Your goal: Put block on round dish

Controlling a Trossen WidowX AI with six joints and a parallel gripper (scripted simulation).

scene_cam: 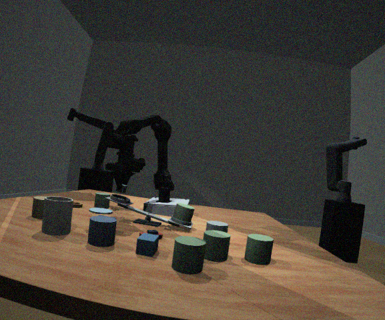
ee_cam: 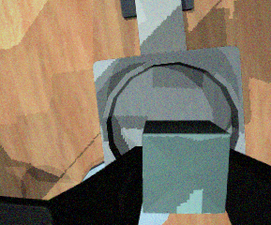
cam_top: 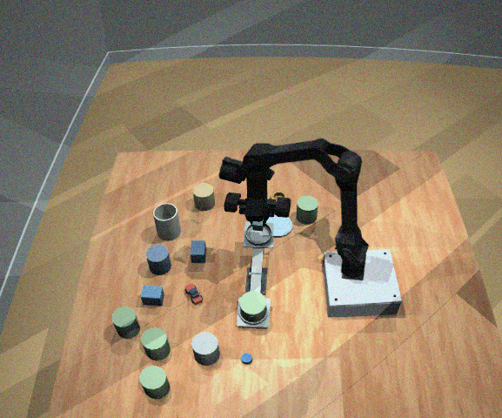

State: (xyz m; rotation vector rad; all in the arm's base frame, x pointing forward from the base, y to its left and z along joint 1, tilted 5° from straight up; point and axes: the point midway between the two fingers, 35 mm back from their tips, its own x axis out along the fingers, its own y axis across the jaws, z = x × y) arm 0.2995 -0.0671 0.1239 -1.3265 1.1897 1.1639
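My gripper [cam_top: 257,223] [scene_cam: 124,188] [ee_cam: 179,157] is shut on the pale teal block [ee_cam: 186,183]. It holds the block just above the raised far pan [cam_top: 247,244] [ee_cam: 233,56] of the balance, whose ring is empty. The beam [cam_top: 257,260] [ee_cam: 160,28] slopes down to the other pan [cam_top: 240,322], where a green cup [cam_top: 253,304] [scene_cam: 184,214] stands. The pale blue round dish [cam_top: 283,225] [scene_cam: 101,210] [ee_cam: 92,172] lies beside the raised pan, with no cup above it. Another green cup [cam_top: 307,209] [scene_cam: 102,200] stands on the table just past the dish.
A small dark ring [cam_top: 278,195] [scene_cam: 77,205] lies behind the dish. A tan cylinder [cam_top: 204,196], a tall grey cup [cam_top: 168,226], a blue cylinder [cam_top: 158,259] and a blue block [cam_top: 197,251] stand left of the balance. Several green cylinders and a white one [cam_top: 205,348] stand nearer the front.
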